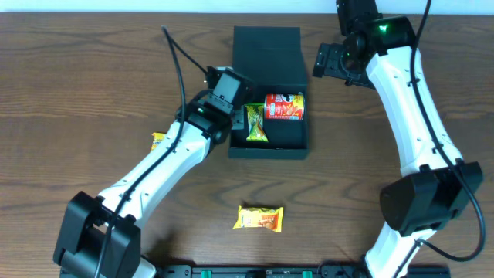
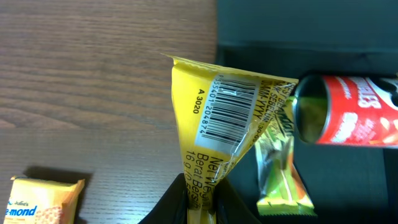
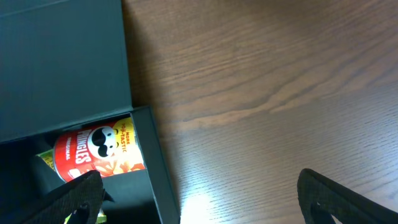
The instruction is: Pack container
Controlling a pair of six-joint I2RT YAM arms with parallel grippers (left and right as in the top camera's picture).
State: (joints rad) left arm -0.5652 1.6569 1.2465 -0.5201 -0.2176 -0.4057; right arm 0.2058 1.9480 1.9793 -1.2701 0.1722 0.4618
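The dark teal container (image 1: 268,151) lies open at the table's middle back, with its flap lid (image 1: 266,54) folded away behind it. Inside lie a red Pringles can (image 1: 285,106) and a green-yellow packet (image 1: 256,123). My left gripper (image 2: 202,196) is shut on the bottom of a yellow snack packet (image 2: 217,118) with a barcode. It holds the packet at the container's left edge (image 2: 217,43), next to the can (image 2: 348,112) and the green packet (image 2: 280,180). My right gripper (image 3: 205,199) is open and empty over bare wood, just right of the container's right wall (image 3: 155,162).
An orange-yellow snack packet (image 1: 258,218) lies on the table in front of the container. Another yellow packet (image 1: 158,140) lies to the left, partly under my left arm, and also shows in the left wrist view (image 2: 37,202).
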